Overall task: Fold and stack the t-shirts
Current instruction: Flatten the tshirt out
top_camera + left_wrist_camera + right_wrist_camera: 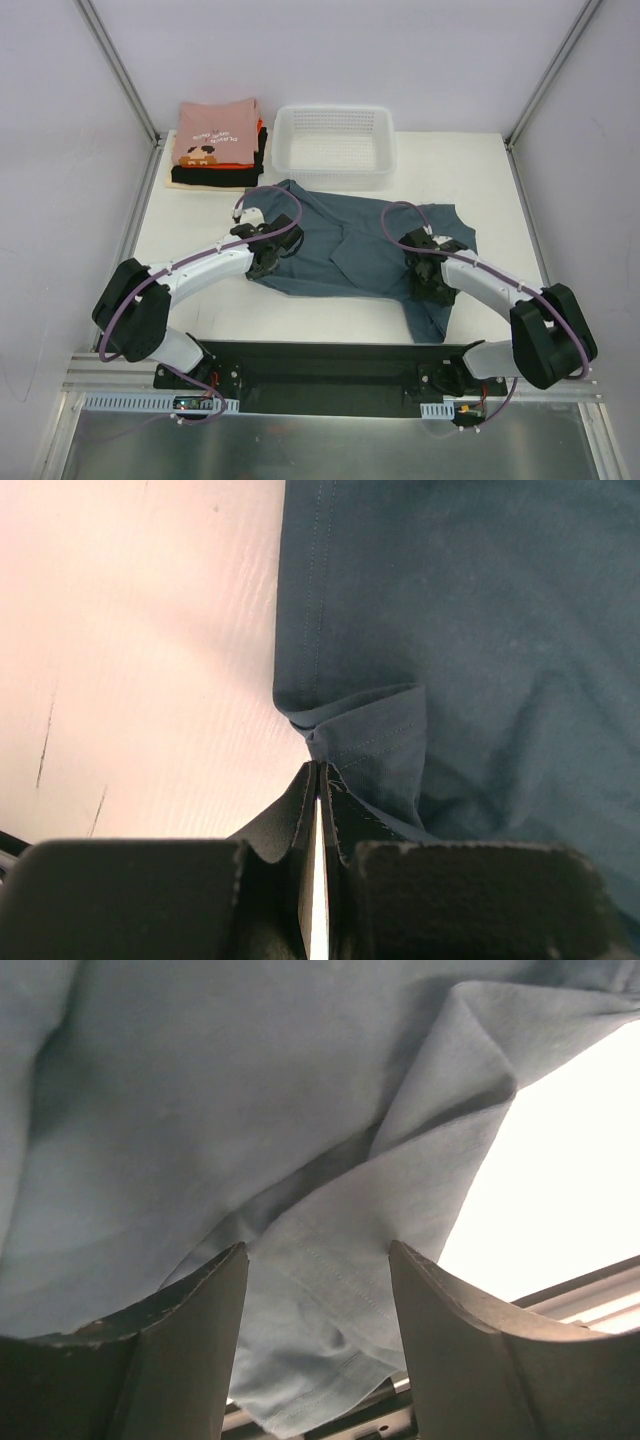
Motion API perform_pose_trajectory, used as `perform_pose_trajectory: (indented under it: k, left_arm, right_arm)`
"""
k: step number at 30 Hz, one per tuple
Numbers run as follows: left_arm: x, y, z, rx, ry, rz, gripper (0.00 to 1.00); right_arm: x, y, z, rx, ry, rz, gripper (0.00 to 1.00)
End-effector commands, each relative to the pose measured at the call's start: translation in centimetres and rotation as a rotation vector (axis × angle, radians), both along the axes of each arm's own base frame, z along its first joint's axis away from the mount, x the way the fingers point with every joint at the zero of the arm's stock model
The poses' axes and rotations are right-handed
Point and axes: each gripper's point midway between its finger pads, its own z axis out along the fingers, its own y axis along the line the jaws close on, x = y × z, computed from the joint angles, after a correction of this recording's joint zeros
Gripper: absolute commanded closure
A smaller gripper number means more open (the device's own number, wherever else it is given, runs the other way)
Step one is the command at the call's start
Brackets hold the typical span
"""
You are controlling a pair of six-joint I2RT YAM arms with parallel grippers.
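Pinching the left edge of the shirt (340, 255), the left gripper (318, 768) has its jaws closed to a sliver. A small pucker of hem sits at the tips, probably a hold for pulling or folding that side over. The right gripper (318, 1250) is spread wide over a loose flap at the shirt's near-right corner. It is gripping nothing and is likely lined up to take that corner. The shirt lies mid-table (200, 230), rumpled and only partly flat, just in front of the basket (335, 172). Its long axis runs left-right, skewed from far-left to near-right; the collar end cannot be told. The folded stack (215, 140), pink on top, sits far-left beside the basket.
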Motion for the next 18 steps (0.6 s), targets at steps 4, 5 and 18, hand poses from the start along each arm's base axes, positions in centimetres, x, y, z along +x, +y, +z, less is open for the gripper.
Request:
perform_pose_trajectory:
  k: [4,5,18]
  left_arm:
    - [0.0,1.1,0.4,0.013,-0.031,0.042,1.00]
    - [0.0,1.2,0.4,0.018,-0.027,0.041,1.00]
    - [0.0,1.0,0.3,0.018,-0.020,0.036,1.00]
  right_arm:
    - [0.2,-1.6,0.5,-0.120,0.012,-0.048,0.38]
    - [0.2,-1.7,0.4,-0.124,0.014,-0.051,0.38]
    - [0.1,-2.3,1.7,-0.138,-0.023,-0.062,0.76]
